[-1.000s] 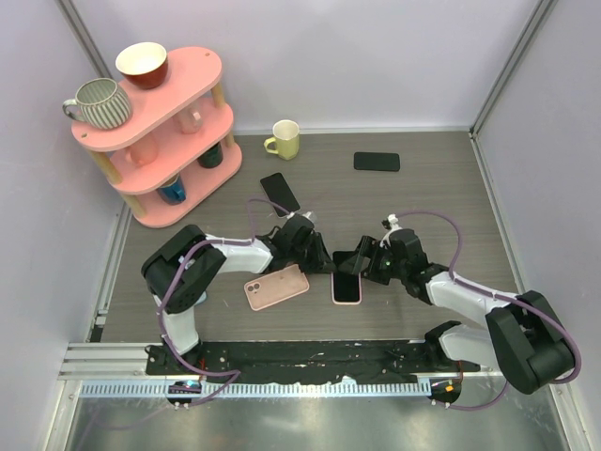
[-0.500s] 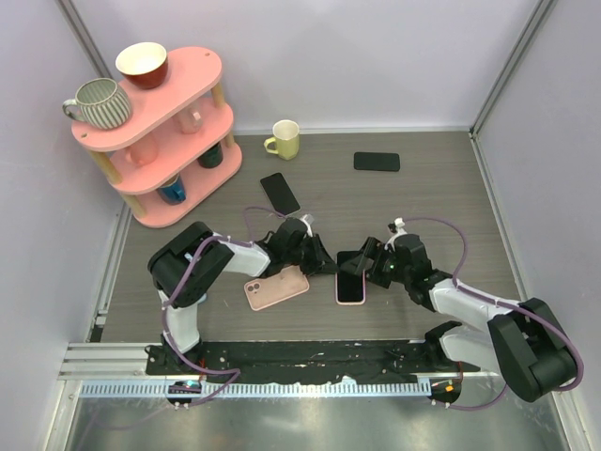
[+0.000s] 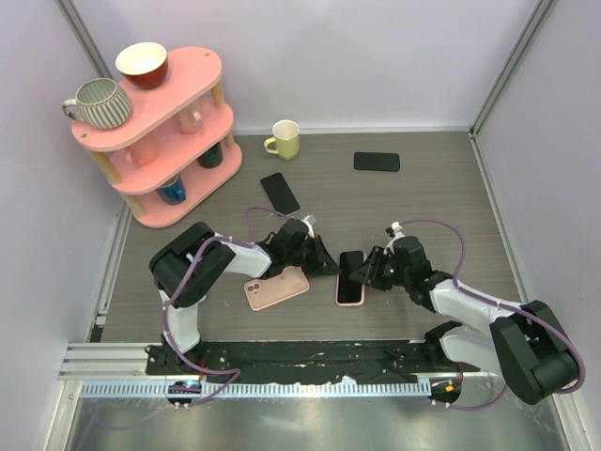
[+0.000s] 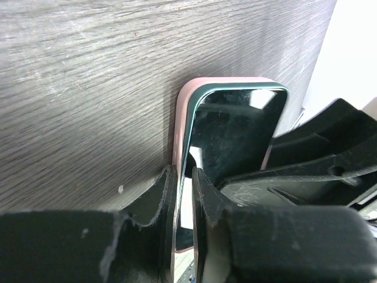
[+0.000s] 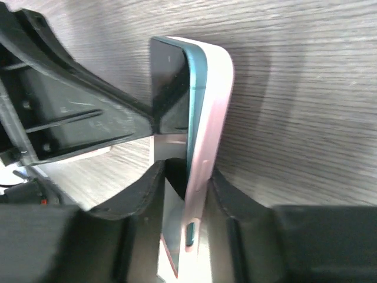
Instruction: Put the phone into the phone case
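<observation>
**Both pincers flank the phone as it sits in its case**

The phone [image 4: 235,135] lies screen up in the pink phone case [image 5: 215,106] on the bench [image 3: 423,197], in the gap between the two arms. Its long axis runs from the near edge toward the far wall, tilted only slightly. That puts one long side toward each arm.

The left pincer [image 4: 184,188] comes in from the left. It is nearly closed over the left long edge, one finger against the pink wall and the other on the glass, so it appears to pinch phone and case together. The right pincer [image 5: 187,177] straddles the opposite long edge. Its outer finger lies against the case, but a thin dark gap shows on the screen side, so it cannot be told whether it is truly clamping.

Neither arm is clearly nearer; both meet the phone at about the same place along its length, toward the far half.

In the right wrist view the phone's teal rim stands proud of the pink lip. This suggests that side is not fully seated, and a squeeze there would probably finish the fit.

A second pink-backed handset [image 3: 275,287] lies just beside the left arm, apart from the work.
</observation>
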